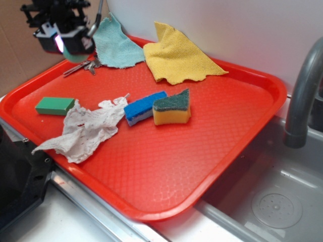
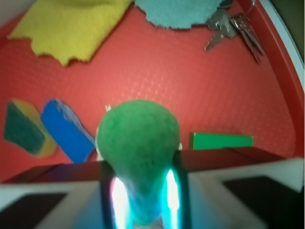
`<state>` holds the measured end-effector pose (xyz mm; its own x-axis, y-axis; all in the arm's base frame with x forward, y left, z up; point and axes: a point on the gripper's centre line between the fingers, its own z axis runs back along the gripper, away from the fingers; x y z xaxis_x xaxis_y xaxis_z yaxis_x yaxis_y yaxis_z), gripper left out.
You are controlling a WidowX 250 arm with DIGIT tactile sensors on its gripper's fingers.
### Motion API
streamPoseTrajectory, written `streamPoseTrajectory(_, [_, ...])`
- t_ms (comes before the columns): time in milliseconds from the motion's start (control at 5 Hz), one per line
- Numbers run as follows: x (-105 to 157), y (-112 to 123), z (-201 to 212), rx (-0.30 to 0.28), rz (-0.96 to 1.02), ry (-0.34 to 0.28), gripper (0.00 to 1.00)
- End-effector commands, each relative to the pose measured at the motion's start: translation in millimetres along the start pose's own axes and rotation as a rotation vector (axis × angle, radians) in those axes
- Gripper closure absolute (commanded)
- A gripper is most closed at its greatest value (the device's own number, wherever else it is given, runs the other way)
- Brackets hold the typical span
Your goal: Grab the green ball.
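The green ball [image 2: 138, 143] fills the middle of the wrist view, squeezed between my two fingers and bulging out past them. My gripper [image 2: 139, 191] is shut on it. In the exterior view the gripper [image 1: 75, 53] hangs well above the far left corner of the red tray [image 1: 166, 171], and only a sliver of the green ball [image 1: 76, 57] shows under its lit body. The ball is off the tray surface.
On the tray lie a flat green block [image 1: 54, 105], a crumpled white paper towel [image 1: 86, 130], a blue sponge [image 1: 144, 107], a yellow sponge with dark green top [image 1: 172, 109], a yellow cloth [image 1: 177, 54], a teal cloth [image 1: 115, 44] and keys [image 1: 87, 67]. A sink [image 1: 272, 201] and faucet [image 1: 303, 91] stand right.
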<state>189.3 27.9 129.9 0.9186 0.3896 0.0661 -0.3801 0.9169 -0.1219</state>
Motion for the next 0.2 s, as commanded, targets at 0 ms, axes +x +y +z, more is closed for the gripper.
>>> streamPoseTrajectory(0, [10.6,-15.5,19.4,-0.003,-0.016,-0.068,1.00])
